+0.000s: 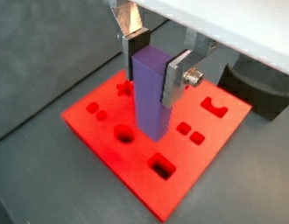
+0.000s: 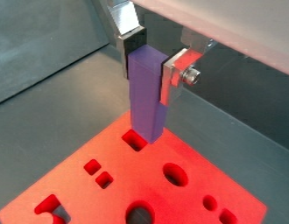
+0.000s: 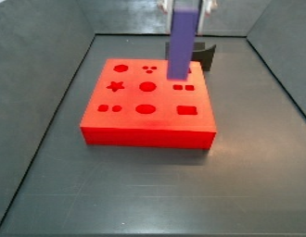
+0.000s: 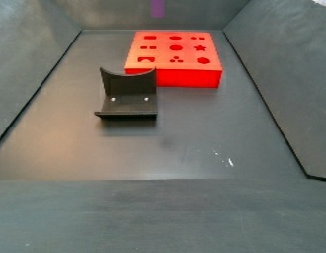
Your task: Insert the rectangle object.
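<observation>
My gripper (image 1: 154, 59) is shut on the rectangle object (image 1: 151, 96), a purple bar that hangs upright between the fingers. It shows the same way in both wrist views (image 2: 155, 59). In a side view the bar (image 3: 183, 42) hangs from the gripper (image 3: 186, 3) above the back right part of the red block (image 3: 131, 125). Its lower end is off the block's top. In a wrist view the lower end of the bar (image 2: 147, 96) shows just over a rectangular hole (image 2: 133, 140) in the block (image 2: 112, 192). Only the bar's tip (image 4: 159, 8) shows in a side view.
The red block (image 4: 179, 69) with several shaped holes lies on the dark floor near the back wall. A dark grey curved holder (image 4: 126, 99) stands apart from it on the floor and also shows behind the block (image 3: 205, 56). Grey walls ring the floor.
</observation>
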You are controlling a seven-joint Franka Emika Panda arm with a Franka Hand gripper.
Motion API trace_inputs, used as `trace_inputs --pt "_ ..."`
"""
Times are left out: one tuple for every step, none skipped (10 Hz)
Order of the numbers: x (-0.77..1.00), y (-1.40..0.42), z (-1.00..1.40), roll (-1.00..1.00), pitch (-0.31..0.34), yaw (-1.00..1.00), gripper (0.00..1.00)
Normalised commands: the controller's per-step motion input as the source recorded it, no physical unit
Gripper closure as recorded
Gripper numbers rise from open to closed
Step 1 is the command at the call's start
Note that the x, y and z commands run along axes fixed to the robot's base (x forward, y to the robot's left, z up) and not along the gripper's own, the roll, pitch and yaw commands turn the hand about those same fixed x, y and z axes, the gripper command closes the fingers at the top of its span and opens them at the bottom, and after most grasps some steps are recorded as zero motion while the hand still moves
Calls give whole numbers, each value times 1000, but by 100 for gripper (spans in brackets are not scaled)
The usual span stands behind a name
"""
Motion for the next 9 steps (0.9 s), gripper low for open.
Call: trace_inputs --pt "700 -311 -531 296 123 109 100" --pt "551 -237 -437 201 84 137 100" --pt "583 -120 -343 96 67 54 100" --pt "226 -94 -180 0 0 0 100" --pt "394 0 -377 0 0 -226 100" --pt "86 120 -226 -187 -191 -220 100" --pt "-166 240 9 -184 -207 -91 100" --pt "-443 234 80 -137 -219 -17 100" --pt "-454 137 100 -207 -229 0 100"
